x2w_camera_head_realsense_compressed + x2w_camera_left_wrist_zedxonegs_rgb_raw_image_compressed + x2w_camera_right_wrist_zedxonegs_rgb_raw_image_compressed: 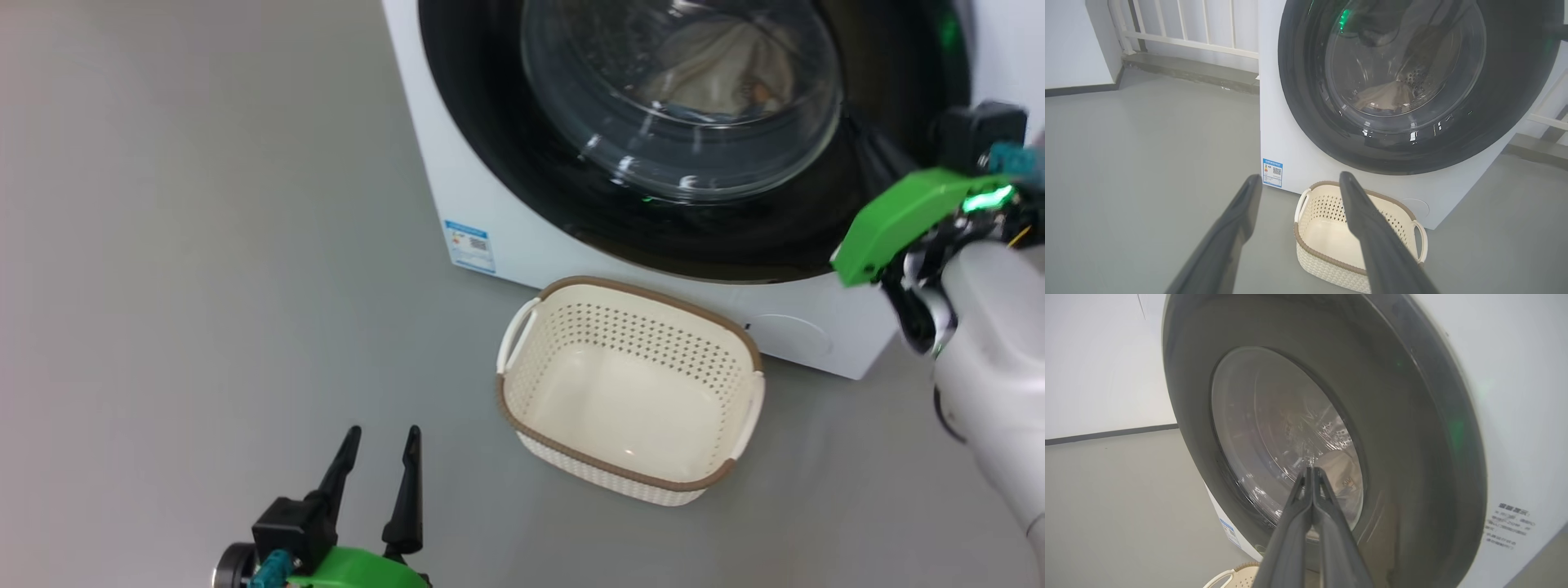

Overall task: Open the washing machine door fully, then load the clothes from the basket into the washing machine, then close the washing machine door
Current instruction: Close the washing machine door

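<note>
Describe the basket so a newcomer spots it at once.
Find the white front-loading washing machine with the round black-rimmed door. On the grey floor just in front of its lower edge sits the basket: small, rectangular, cream plastic, empty. Perforated walls, a brown rim and side handles set it apart from the smooth machine and its blue label sticker.

A smooth grey floor [204, 286] spreads across the head view, evenly matt; in the left wrist view it runs back to a white wall [1073, 41] with a dark skirting strip [1077, 90] along its foot; beside that wall stands a white railing [1188, 28] of upright bars, set on a low grey concrete kerb [1188, 73]; a small pale speck [1224, 87] lies just beside the kerb; a second stretch of railing [1549, 118] shows at that view's right edge.
</note>
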Robot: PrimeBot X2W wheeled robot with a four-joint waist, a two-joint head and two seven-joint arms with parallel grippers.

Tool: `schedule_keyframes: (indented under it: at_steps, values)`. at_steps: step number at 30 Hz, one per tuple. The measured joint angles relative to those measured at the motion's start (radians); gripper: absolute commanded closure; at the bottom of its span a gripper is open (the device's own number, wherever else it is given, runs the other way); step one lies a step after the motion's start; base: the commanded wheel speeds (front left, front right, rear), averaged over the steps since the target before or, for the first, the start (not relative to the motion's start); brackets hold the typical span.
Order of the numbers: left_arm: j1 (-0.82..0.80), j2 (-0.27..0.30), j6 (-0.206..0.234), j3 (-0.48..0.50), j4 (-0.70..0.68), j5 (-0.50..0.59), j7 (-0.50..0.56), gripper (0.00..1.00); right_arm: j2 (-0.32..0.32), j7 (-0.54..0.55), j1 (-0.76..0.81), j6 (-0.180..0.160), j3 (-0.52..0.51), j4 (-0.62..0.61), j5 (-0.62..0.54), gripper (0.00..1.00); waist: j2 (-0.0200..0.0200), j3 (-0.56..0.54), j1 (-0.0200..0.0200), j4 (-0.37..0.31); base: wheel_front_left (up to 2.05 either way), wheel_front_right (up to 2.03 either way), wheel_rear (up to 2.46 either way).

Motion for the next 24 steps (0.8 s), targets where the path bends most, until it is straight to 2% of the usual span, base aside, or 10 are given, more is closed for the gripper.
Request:
schedule_keyframes:
  at_steps: [6,10,11,14,15,16,17,24]
  values:
    - [-0.018,0.004,0.0,0.007,0.012,0.019,0.0,0.0,-0.003,-0.034,0.13,0.0,-0.012,-0.086,0.006,1.0,0.0,-0.028,0.0001,-0.057,0.0,0.0,0.0]
    - [-0.026,0.017,-0.001,0.009,0.022,0.028,0.0,0.0,-0.001,-0.047,0.249,0.0,-0.056,-0.144,0.004,1.0,0.0,-0.053,0.0,-0.096,0.0,0.0,0.0]
    - [-0.026,0.02,-0.002,0.012,0.023,0.028,0.0,0.0,0.002,-0.05,0.277,0.0,-0.072,-0.158,0.003,0.83,0.0,-0.059,0.0,-0.106,0.0,0.0,0.0]
    - [-0.032,0.035,-0.002,0.02,0.03,0.028,0.0,0.0,0.018,-0.055,0.359,0.0,-0.112,-0.206,-0.01,0.6,0.0,-0.074,0.0,-0.138,0.0,0.0,0.0]
    - [-0.033,0.04,-0.002,0.022,0.033,0.028,0.0,0.0,0.026,-0.055,0.383,0.0,-0.126,-0.221,-0.018,0.45,0.0,-0.079,0.0,-0.15,0.0,0.0,0.0]
    - [-0.033,0.045,-0.001,0.024,0.037,0.028,0.0,0.0,0.036,-0.055,0.406,0.0,-0.137,-0.235,-0.025,0.05,0.0,-0.084,0.0,-0.162,0.0,0.0,0.0]
    - [-0.033,0.049,-0.001,0.027,0.039,0.028,0.0,0.0,0.045,-0.055,0.429,0.0,-0.145,-0.25,-0.036,0.0,0.0,-0.089,0.0,-0.173,0.0,0.0,0.0]
    - [-0.029,0.068,0.001,0.045,0.04,0.017,0.0,0.0,0.091,-0.044,0.558,0.0,-0.241,-0.371,-0.115,0.0,0.0,-0.12,0.0,-0.257,0.0,0.0,0.0]
